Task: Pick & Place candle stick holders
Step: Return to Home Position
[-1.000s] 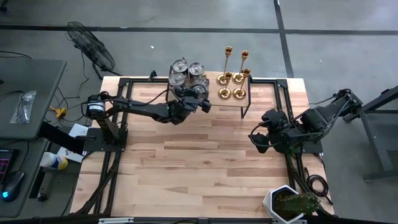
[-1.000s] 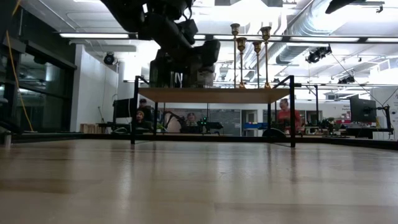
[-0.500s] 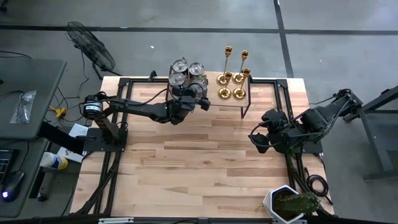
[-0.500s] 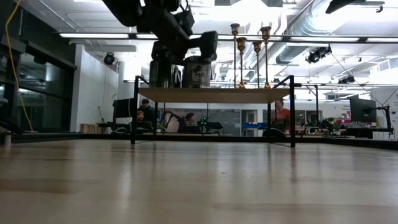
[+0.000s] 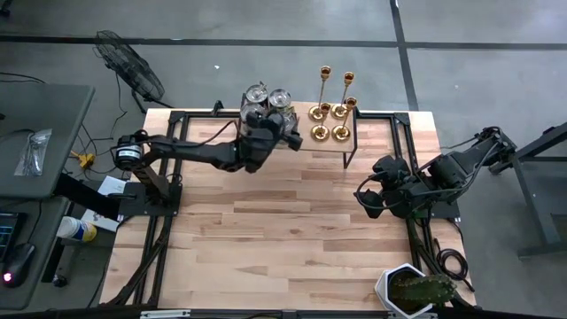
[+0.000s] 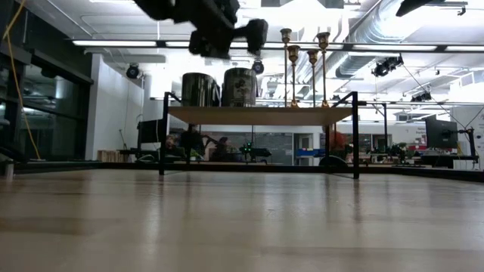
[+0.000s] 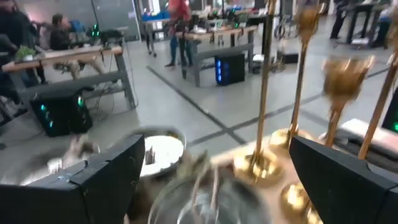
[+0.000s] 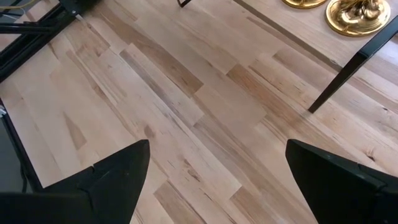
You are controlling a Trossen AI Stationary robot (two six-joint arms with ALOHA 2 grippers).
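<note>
Several gold candle stick holders (image 5: 333,113) stand by their round bases on the right half of a raised wooden shelf (image 5: 312,145) at the table's far edge; they also show in the low view (image 6: 304,68) and the left wrist view (image 7: 267,155). My left gripper (image 5: 291,136) hovers open above the silver-grey lidded jars (image 6: 219,89) on the shelf's left half, left of the holders. It shows high in the low view (image 6: 240,34). My right gripper (image 5: 366,200) waits open over the table near its right edge. Two holder bases (image 8: 348,12) show in its wrist view.
The shelf stands on black legs (image 6: 354,136). Black frame rails (image 5: 158,239) run along the table's left and right sides. A potted plant in a white pot (image 5: 412,291) sits at the near right corner. Bare wood lies in the table's middle (image 5: 283,230).
My left gripper has risen. The jars and candle stick holders have stayed in place.
</note>
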